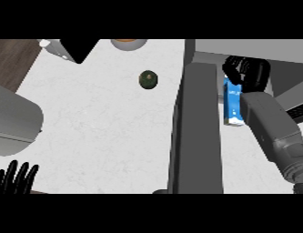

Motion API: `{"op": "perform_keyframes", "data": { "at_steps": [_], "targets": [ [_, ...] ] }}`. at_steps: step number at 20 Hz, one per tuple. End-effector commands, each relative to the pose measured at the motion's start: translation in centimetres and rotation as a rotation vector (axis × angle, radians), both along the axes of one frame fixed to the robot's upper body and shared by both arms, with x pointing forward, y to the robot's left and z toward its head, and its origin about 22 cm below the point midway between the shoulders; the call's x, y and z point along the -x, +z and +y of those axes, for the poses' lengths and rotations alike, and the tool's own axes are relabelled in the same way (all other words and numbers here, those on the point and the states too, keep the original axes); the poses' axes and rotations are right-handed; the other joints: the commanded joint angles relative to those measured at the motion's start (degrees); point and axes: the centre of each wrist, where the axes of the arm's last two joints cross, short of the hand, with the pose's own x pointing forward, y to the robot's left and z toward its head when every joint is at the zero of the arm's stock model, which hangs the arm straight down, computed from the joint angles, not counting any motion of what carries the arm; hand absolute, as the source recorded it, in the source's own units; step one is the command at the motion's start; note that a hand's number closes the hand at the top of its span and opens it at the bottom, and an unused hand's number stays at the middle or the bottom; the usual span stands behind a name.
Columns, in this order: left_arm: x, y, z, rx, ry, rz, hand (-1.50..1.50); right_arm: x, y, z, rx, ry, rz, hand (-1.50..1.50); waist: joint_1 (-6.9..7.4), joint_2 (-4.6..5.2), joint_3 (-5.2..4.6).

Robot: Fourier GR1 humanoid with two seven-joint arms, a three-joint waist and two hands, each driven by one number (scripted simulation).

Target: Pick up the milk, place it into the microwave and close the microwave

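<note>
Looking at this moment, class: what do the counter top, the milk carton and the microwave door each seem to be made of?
Counter top: probably stone or marble-look laminate; white with faint grey veining, matte.
Milk carton: likely printed paperboard; flat blue and white faces, boxy edges, partly hidden by the right hand.
Microwave door: seemingly painted metal or plastic; plain dark grey, smooth, no visible reflection. The look leaves it open.

White marbled counter across the middle, evenly lit. Dark wood floor at upper left. Large grey rounded appliance at the left edge. Small dark green object and orange-topped bowl near the far edge.
</note>
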Motion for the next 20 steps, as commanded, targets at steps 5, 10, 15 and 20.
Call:
{"op": "perform_keyframes", "data": {
  "at_steps": [5, 10, 15, 20],
  "targets": [
    [-0.5, 0.3, 0.1, -0.018, -0.016, -0.019, -1.50, 5.2, -5.8, -6.1, 0.159, -0.469, 0.273, -1.50, 0.93, 2.53, -0.93],
    [-1.2, 0.6, -0.3, -0.016, -0.051, -0.036, -1.50, 5.4, -5.9, -6.5, 0.267, -0.517, 0.296, -1.50, 3.02, 1.73, -0.47],
    [-1.7, -0.3, -0.3, -0.020, -0.035, -0.014, -1.50, 1.7, -3.0, 0.0, 0.306, -0.075, 0.235, -1.50, 3.18, 0.72, 0.08],
    [-1.9, -0.3, -0.2, -0.023, -0.033, -0.012, -1.50, 1.5, -3.0, 2.1, 0.272, 0.033, 0.259, -1.50, 2.69, 0.67, 0.13]
  ]
}}
